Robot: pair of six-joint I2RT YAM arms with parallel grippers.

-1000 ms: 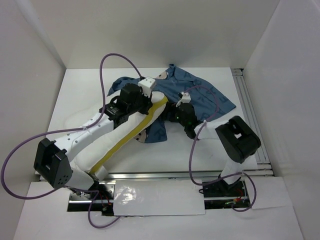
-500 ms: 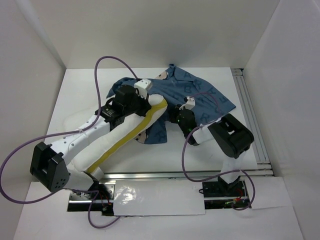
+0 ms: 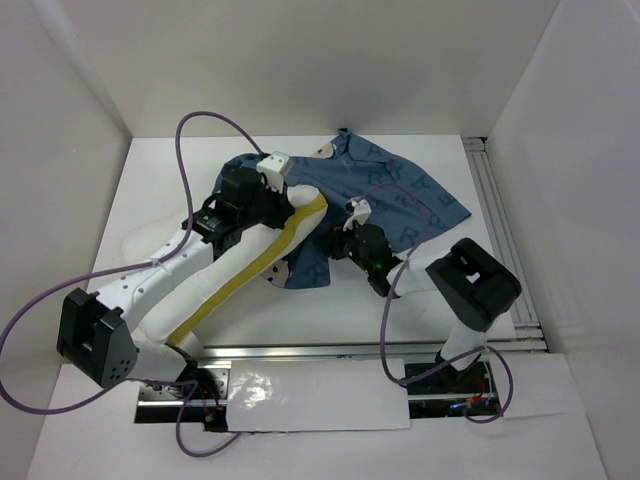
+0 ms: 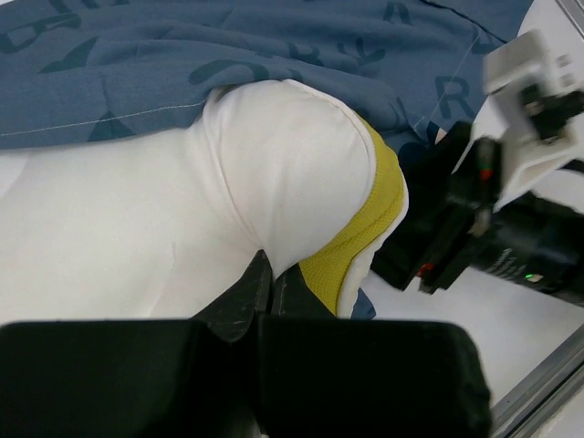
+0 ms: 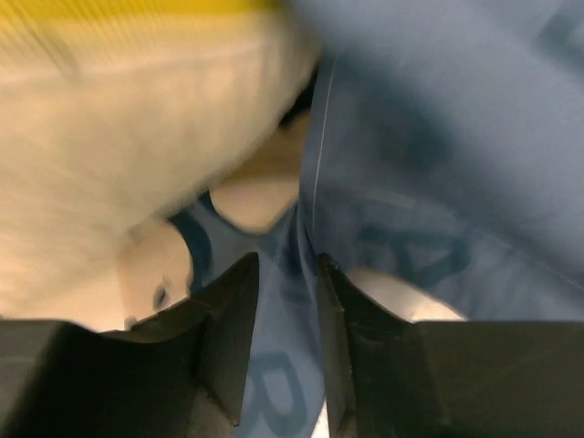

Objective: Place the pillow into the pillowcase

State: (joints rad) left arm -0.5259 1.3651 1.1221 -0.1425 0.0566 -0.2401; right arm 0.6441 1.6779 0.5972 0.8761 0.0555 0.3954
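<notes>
The pillow (image 3: 232,268) lies slantwise on the counter (image 3: 160,190), its long body running from 7 o'clock up to 1 o'clock, with the yellow edge along its right side. Its far end lies on the crumpled pillowcase (image 3: 400,195), which spreads over the counter's 1 to 2 o'clock part; most of the pillow is outside the cloth. The left gripper (image 4: 274,276) lies along the pillow's top. Its jaws are pressed together on a pinch of the white cover, just short of the rounded far corner. The right gripper (image 5: 285,274) sits at about 4 o'clock of that corner, low on the blue cloth. Its jaws stand partly open, with no fold of the pillowcase pinched between them — though that wrist view is blurred.
</notes>
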